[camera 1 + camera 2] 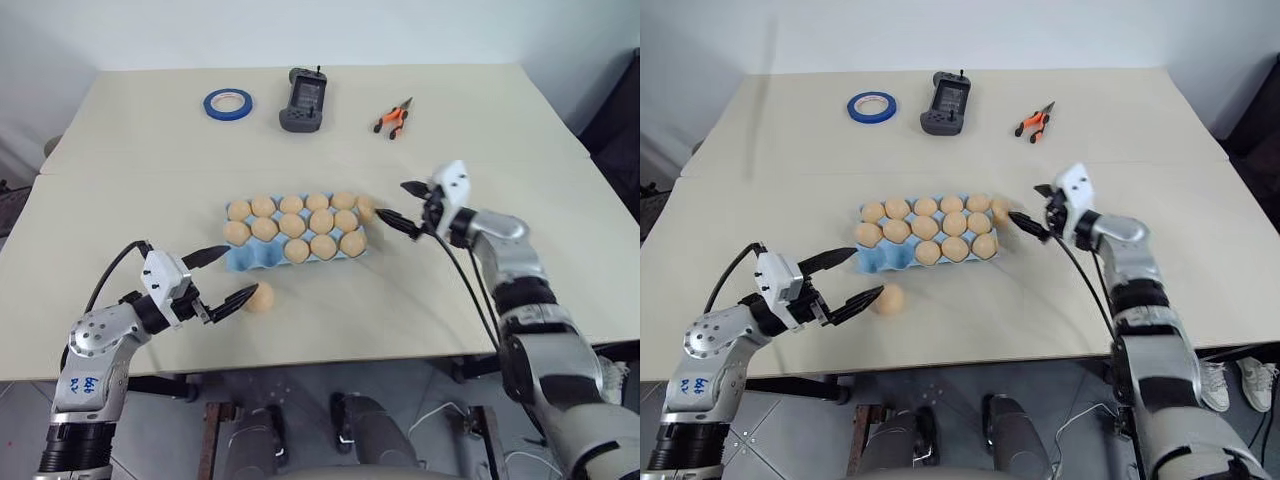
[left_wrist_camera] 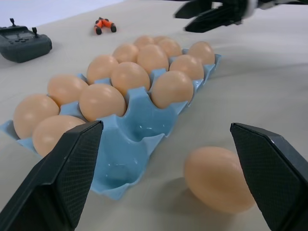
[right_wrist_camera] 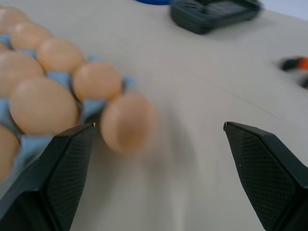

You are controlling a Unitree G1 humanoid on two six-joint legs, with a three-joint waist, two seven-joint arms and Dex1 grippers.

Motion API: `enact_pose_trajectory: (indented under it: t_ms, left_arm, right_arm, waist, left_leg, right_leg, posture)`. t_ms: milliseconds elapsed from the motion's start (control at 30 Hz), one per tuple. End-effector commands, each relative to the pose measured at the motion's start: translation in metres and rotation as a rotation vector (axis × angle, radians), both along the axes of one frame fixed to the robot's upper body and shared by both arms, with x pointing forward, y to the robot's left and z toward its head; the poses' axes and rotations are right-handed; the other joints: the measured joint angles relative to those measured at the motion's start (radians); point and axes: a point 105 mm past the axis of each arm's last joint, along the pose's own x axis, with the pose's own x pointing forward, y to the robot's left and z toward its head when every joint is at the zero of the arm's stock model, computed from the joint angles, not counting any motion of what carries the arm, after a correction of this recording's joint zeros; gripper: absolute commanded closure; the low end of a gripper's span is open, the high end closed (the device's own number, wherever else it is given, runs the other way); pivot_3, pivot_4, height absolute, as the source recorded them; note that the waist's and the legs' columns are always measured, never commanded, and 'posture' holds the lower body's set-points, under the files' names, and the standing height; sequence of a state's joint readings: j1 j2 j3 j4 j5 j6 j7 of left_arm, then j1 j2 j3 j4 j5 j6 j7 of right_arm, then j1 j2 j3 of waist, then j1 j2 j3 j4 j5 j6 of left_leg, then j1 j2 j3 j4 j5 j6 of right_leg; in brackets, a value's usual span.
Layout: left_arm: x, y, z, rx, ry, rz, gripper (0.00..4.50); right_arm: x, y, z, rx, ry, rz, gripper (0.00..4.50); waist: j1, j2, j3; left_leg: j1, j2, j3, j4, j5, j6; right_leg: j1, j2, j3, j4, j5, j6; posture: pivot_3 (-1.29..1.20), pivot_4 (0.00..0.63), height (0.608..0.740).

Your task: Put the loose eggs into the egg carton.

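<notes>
The left gripper (image 1: 217, 277), its two black fingers spread wide and empty, hovers over the near left part of the cream-coloured tabletop (image 1: 120, 190). Just beside its lower fingertip a smooth, pale tan-orange loose egg (image 1: 260, 296) lies on the bare surface, a little nearer the front edge than the light blue moulded egg carton (image 1: 248, 258). That carton sits about mid-table, its long side running parallel to the front edge; its cups hold many like eggs, and the cups at its near left corner stand empty. A second pale tan-orange loose egg (image 1: 366, 207) rests on the table touching the carton's far right corner. Just to the right of it, the right gripper (image 1: 398, 204) hangs with its black fingers wide apart, holding nothing. Along the far edge lie a blue tape ring (image 1: 228, 103), a dark grey handheld controller (image 1: 304, 99) and orange-handled pliers (image 1: 394, 119).
</notes>
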State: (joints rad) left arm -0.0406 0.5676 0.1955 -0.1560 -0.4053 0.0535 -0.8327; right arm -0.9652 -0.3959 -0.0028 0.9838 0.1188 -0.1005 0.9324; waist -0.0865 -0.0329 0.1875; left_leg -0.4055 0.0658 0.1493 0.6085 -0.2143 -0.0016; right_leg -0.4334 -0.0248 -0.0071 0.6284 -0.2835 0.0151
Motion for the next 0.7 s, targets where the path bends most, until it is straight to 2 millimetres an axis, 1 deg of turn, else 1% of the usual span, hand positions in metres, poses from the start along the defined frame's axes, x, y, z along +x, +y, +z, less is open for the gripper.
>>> enact_pose_trajectory:
  t_ms: [33, 133, 233, 367, 600, 633, 667, 700]
  left_arm:
    - [-0.004, 0.002, 0.012, -0.007, -0.048, 0.016, 0.0]
    - [-0.005, 0.004, 0.013, -0.006, -0.052, 0.028, 0.0]
    - [-0.005, 0.006, 0.015, -0.005, -0.057, 0.035, 0.0]
    - [-0.005, 0.006, 0.016, -0.005, -0.062, 0.039, 0.0]
    - [-0.002, 0.006, 0.017, -0.002, -0.068, 0.035, 0.0]
    - [-0.001, 0.006, 0.018, -0.003, -0.07, 0.034, 0.0]
    - [-0.001, 0.005, 0.018, -0.003, -0.071, 0.034, 0.0]
    - [0.0, 0.005, 0.018, -0.003, -0.072, 0.034, 0.0]
  right_arm:
    - [0.002, 0.011, -0.002, -0.066, 0.007, 0.047, 0.04]
    - [0.004, 0.019, -0.005, -0.119, 0.016, 0.061, 0.04]
    - [0.008, 0.023, -0.006, -0.148, 0.022, 0.047, 0.04]
    - [0.011, 0.028, -0.001, -0.137, 0.017, 0.045, 0.04]
    - [0.014, 0.032, -0.003, -0.132, 0.044, 0.023, 0.04]
    - [0.015, 0.032, -0.002, -0.128, 0.045, 0.016, 0.42]
    - [0.015, 0.032, -0.003, -0.123, 0.051, 0.012, 0.58]
    - [0.015, 0.033, -0.003, -0.122, 0.055, 0.016, 0.92]
  waist:
    - [0.002, 0.0, 0.0]
    - [0.003, 0.0, 0.0]
    - [-0.001, 0.0, 0.0]
    - [-0.007, 0.0, 0.0]
    - [-0.015, 0.0, 0.0]
    - [-0.016, 0.0, 0.0]
    - [-0.016, 0.0, 0.0]
    - [-0.016, 0.0, 0.0]
  left_leg:
    - [0.0, 0.0, 0.0, -0.001, 0.0, 0.0]
    - [0.0, 0.0, -0.001, -0.002, 0.0, -0.001]
    - [-0.001, 0.0, -0.001, -0.002, -0.001, -0.001]
    - [0.0, 0.0, 0.0, -0.002, -0.001, -0.002]
    - [0.0, 0.0, 0.0, -0.001, -0.001, -0.002]
    - [0.0, 0.0, -0.001, -0.001, -0.001, -0.002]
    - [0.0, 0.0, -0.001, -0.001, -0.001, -0.002]
    - [0.0, 0.0, 0.0, -0.001, -0.001, -0.002]
  right_leg:
    - [0.0, 0.0, 0.0, 0.0, 0.001, 0.001]
    - [-0.001, 0.0, -0.001, 0.0, 0.001, 0.001]
    - [-0.001, 0.0, -0.001, 0.0, 0.001, 0.001]
    - [-0.002, 0.0, -0.001, 0.001, 0.001, 0.001]
    - [-0.001, 0.0, -0.001, 0.001, 0.001, 0.002]
    - [-0.001, 0.0, -0.001, 0.001, 0.001, 0.002]
    - [-0.001, 0.0, -0.001, 0.001, 0.001, 0.002]
    - [-0.001, 0.0, -0.001, 0.001, 0.001, 0.002]
  posture:
    - [0.0, 0.15, 0.74]
    - [0.0, 0.15, 0.74]
    - [0.0, 0.15, 0.74]
    - [0.0, 0.15, 0.74]
    - [0.0, 0.15, 0.74]
    - [0.0, 0.15, 0.74]
    - [0.0, 0.15, 0.74]
    - [0.0, 0.15, 0.74]
